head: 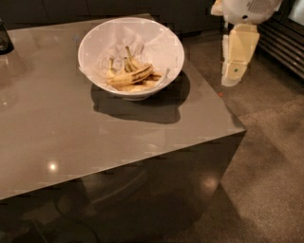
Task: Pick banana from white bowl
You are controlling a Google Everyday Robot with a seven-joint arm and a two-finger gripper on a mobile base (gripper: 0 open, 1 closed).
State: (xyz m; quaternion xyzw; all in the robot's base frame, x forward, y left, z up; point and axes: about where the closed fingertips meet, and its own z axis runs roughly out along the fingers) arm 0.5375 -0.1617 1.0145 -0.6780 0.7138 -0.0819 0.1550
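Observation:
A large white bowl [164, 45] lined with crumpled white paper sits at the far right part of a grey table [71, 128]. Several yellow bananas [130, 76] with brown marks lie together in its bottom, stems pointing up and back. My gripper [235, 73] hangs at the upper right, cream-coloured, pointing down, beside the table's right edge and to the right of the bowl. It is apart from the bowl and holds nothing that I can see.
A dark object [4, 38] stands at the table's far left edge. The floor [270, 156] lies to the right of the table. Dark cabinets [142, 7] run along the back, and a slatted dark panel [285, 42] is at the far right.

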